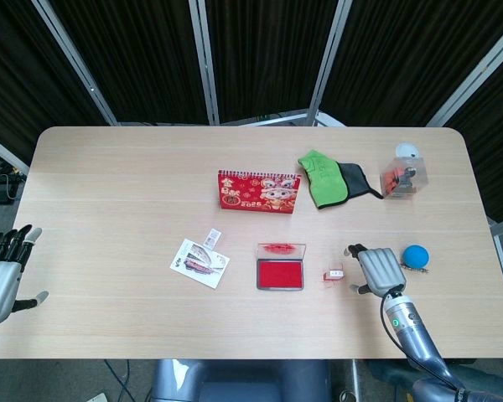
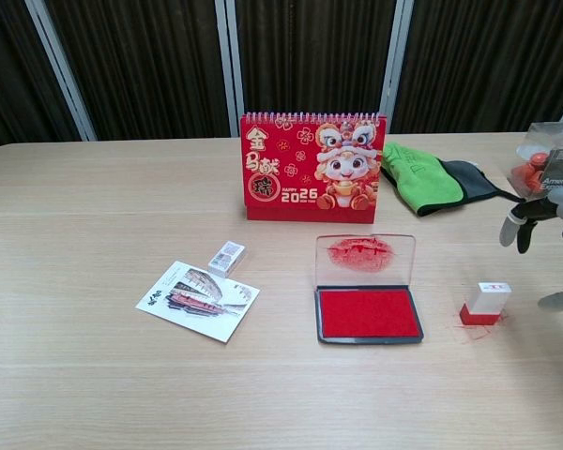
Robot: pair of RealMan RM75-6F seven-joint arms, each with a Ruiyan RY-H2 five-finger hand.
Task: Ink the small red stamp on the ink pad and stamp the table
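The small red stamp [image 1: 336, 274] stands upright on the table [image 1: 109, 184], just to the right of the ink pad [image 1: 281, 274], whose clear lid is raised and carries red smears. Red marks are on the wood around the base of the stamp.

The head view shows the right hand [image 1: 378, 270] whole: it is above the table just right of the stamp, between the stamp and a blue ball [image 1: 415, 255], with fingers apart and holding nothing. The chest view shows only some fingers of this hand at the right border, above and right of the stamp, not touching it. The left hand [image 1: 0, 272] appears only in the head view, over the left edge of the table, fingers spread and empty.

The chest view lets one read the red desk calendar [image 2: 312, 167] behind the ink pad. A postcard [image 1: 199, 262] and a small box [image 1: 212, 238] lie left of the pad. A green and grey cloth [image 1: 331, 178] and a clear box [image 1: 404, 176] lie toward the far right.

The far left of the table is bare wood, and so is the front strip near the robot.
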